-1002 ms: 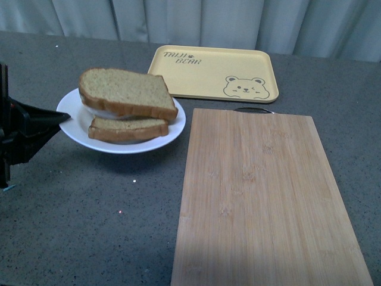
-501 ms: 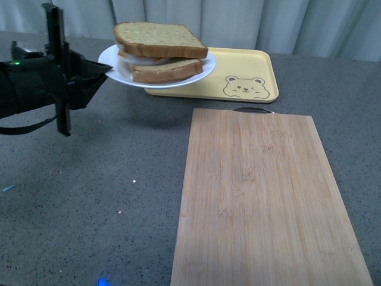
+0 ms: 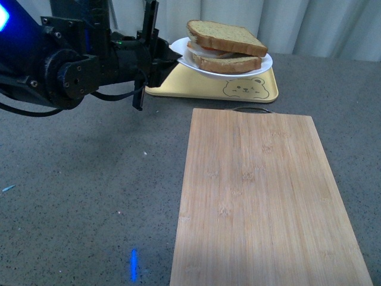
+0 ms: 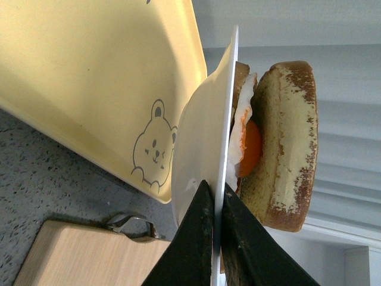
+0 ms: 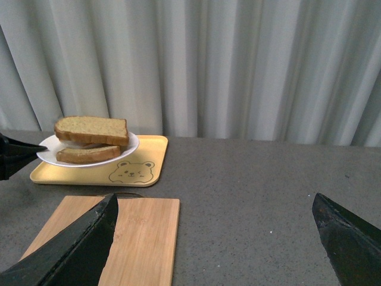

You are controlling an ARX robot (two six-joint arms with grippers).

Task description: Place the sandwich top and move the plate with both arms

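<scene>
Plate (image 3: 265,60) hangs at twelve o'clock over the yellow tray (image 3: 196,86), its nine o'clock rim pinched in the left gripper (image 3: 171,55). The sandwich top (image 3: 226,36) lies on the stack it carries. The right gripper (image 5: 214,198) stands spread wide, empty, above the bench (image 5: 250,179).

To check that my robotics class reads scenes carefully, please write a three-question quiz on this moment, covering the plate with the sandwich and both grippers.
1. True or false: the left gripper is shut on the rim of the round white plate.
2. What lies between the speckled brown-crusted top bread slice and the lower bread slice? A) a fried egg B) a lettuce leaf C) nothing
3. Fill in: the right gripper has its jaws ____.
Key: 1 true; 2 A; 3 open.
</scene>
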